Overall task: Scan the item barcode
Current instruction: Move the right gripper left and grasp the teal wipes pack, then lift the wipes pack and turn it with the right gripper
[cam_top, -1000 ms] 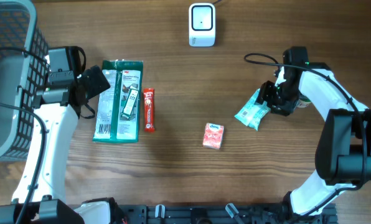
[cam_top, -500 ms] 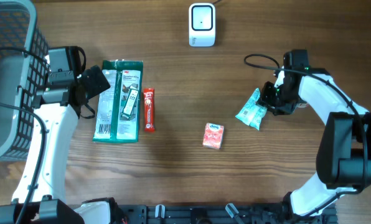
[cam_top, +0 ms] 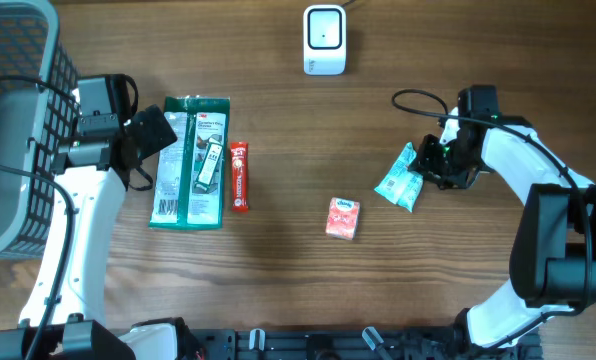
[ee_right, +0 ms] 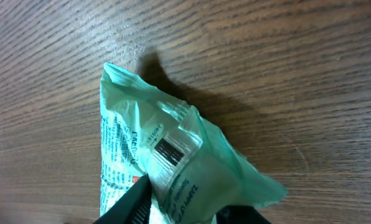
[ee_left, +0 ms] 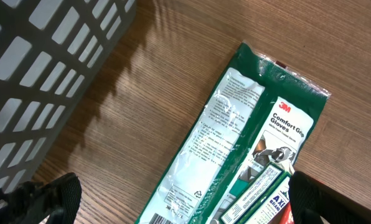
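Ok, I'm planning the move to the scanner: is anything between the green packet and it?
Nothing visible. The green packet, on the table at the right end effector, has bare table between it and the white scanner; the pink box lies off that path.

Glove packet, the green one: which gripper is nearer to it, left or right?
Left. The left gripper sits at the glove packet's upper left edge; the right gripper is far off to its right, open around the teal pouch.

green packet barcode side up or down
Up: the right wrist view shows the barcode on top of the green packet.
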`<state>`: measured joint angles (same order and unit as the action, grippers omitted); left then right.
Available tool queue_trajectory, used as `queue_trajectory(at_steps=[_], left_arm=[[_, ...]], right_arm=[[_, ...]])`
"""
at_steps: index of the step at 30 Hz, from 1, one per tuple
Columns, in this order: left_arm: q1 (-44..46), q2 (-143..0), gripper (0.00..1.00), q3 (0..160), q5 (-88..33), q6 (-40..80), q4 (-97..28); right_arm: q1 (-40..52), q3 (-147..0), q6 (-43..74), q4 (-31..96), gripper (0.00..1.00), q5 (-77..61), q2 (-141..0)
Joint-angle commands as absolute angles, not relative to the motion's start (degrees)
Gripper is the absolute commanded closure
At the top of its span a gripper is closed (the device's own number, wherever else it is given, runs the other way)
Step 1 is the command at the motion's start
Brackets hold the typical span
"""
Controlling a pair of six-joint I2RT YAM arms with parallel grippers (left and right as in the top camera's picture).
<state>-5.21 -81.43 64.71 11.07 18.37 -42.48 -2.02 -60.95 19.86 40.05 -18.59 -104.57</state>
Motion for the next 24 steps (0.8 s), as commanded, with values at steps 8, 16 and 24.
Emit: queue_trajectory(at_steps=[8,16,24], left_arm=[[-5.43,-81.12,0.00,64.88,10.98,18.90,-42.48],[-5.43,-81.12,0.00,64.88,10.98,18.92,-42.48],[-5.43,-81.12,0.00,64.86,10.98,18.90,-42.48]], right_arm=[[-1.56,-59.96,19.49,42.11,0.59,-17.69,-106.30],[-1.56,-67.53,15.05,51.05,0.43,-19.33,-104.36],[-1.56,-66.28,18.85,52.86,0.40,-14.57,-103.72]])
